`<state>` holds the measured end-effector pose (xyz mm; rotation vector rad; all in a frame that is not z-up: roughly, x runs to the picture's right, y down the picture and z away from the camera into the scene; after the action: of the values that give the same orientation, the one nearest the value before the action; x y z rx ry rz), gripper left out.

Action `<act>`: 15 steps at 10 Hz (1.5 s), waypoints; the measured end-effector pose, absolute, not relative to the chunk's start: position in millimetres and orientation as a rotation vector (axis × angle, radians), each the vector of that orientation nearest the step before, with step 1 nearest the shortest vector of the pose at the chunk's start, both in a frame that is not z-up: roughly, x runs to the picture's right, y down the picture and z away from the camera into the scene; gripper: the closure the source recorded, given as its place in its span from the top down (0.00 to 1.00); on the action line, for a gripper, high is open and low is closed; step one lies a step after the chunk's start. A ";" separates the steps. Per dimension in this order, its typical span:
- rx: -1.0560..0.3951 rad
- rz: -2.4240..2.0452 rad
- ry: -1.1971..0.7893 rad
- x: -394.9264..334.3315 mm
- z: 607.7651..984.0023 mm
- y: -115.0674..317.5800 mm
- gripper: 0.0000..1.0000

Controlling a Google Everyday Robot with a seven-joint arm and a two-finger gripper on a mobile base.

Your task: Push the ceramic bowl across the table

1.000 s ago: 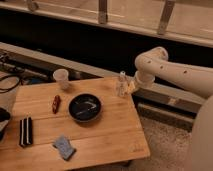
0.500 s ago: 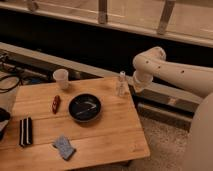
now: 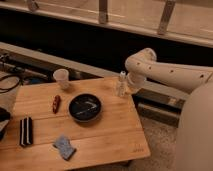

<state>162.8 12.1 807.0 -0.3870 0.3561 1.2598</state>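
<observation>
The ceramic bowl [image 3: 85, 107] is round, dark and glossy with pale streaks inside. It sits near the middle of the wooden table [image 3: 110, 140]. My gripper [image 3: 121, 85] hangs from the white arm [image 3: 165, 75] over the table's far right edge. It points down, to the right of and behind the bowl, a short gap away from it.
A whitish cup [image 3: 61, 78] stands at the far edge. A small red object [image 3: 56, 103] lies left of the bowl. A black-and-white striped item [image 3: 25, 131] and a blue sponge [image 3: 64, 147] lie near the front left. Dark cables [image 3: 10, 82] lie at the left.
The gripper has shifted slightly toward the table and down. The bowl has not moved.
</observation>
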 end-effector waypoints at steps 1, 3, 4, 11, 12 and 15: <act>-0.392 1.247 0.364 157.8 812.2 12.7 0.00; -0.405 1.224 0.364 142.4 827.9 16.0 0.00; -0.405 1.219 0.365 140.4 830.8 16.9 0.00; -0.414 1.181 0.380 117.7 854.3 25.7 0.00; -0.417 1.174 0.386 114.6 856.0 27.8 0.00; -0.422 1.150 0.388 88.7 873.7 32.7 0.00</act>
<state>88.7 32.7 873.7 -0.4225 0.3884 1.1498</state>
